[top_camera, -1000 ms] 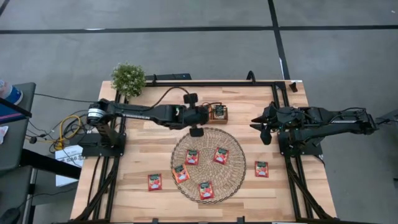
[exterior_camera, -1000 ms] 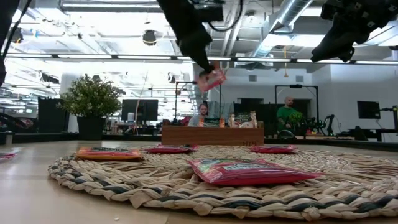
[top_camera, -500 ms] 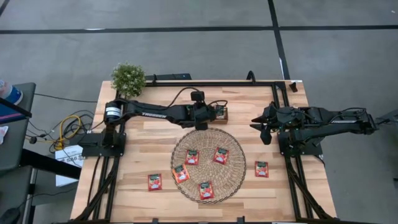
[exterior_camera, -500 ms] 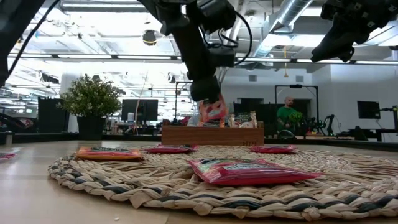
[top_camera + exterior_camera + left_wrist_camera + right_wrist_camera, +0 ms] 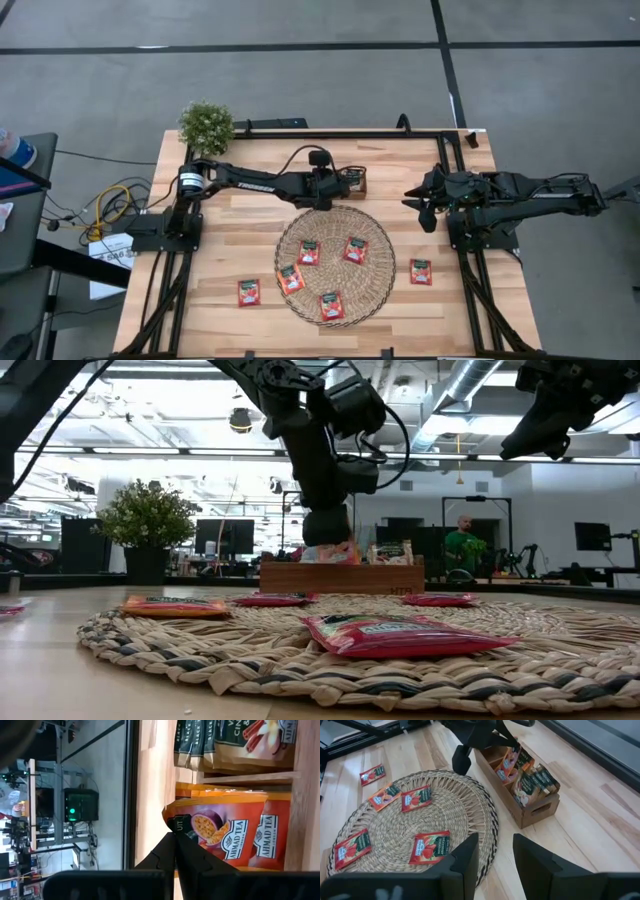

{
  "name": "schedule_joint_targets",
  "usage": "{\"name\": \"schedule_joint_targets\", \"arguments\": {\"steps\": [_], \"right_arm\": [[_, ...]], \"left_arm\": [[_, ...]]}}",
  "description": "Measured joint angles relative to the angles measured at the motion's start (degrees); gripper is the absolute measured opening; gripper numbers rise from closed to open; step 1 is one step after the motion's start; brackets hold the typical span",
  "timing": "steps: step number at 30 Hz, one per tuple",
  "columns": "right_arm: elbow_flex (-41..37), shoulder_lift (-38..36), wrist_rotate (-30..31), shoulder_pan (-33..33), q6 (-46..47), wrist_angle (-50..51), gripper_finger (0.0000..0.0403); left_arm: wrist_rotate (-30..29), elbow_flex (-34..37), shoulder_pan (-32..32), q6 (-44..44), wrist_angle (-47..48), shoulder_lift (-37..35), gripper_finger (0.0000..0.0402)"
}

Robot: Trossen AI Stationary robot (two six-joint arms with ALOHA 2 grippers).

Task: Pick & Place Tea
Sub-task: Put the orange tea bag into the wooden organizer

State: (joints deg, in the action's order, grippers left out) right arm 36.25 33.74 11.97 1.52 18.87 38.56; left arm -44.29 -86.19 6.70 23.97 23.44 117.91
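From above, the left gripper (image 5: 335, 184) reaches over the brown wooden 3-compartment tray (image 5: 352, 181); 4 red-orange square tea sachets (image 5: 354, 249) lie on the round woven mat (image 5: 335, 264), 2 more on the table. The right gripper (image 5: 420, 207) waits well aside.

At table level, the left gripper (image 5: 326, 538) dips at the tray (image 5: 340, 576).

The left wrist shows fingers (image 5: 175, 851) clenched on an orange sachet (image 5: 220, 822) inside a compartment.

The right wrist shows its fingers (image 5: 465, 862) parted, empty.

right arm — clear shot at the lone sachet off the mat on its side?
Probably yes. The sachet lies flat on bare table just beside the right arm's base, nothing over it; the right gripper hangs open above, and the left gripper is at the tray.
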Motion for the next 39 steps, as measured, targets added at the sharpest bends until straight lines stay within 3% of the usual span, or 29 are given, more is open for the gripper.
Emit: {"name": "schedule_joint_targets", "arguments": {"steps": [26, 39], "right_arm": [[0.0, 0.0, 0.0, 0.0, 0.0, 0.0, 0.0113], [0.0, 0.0, 0.0, 0.0, 0.0, 0.0, 0.0113]], "left_arm": [[3.1, 0.0, -0.3, 0.0, -0.4, 0.0, 0.0002], [0.5, 0.0, 0.1, 0.3, -0.4, 0.0, 0.0050]]}}
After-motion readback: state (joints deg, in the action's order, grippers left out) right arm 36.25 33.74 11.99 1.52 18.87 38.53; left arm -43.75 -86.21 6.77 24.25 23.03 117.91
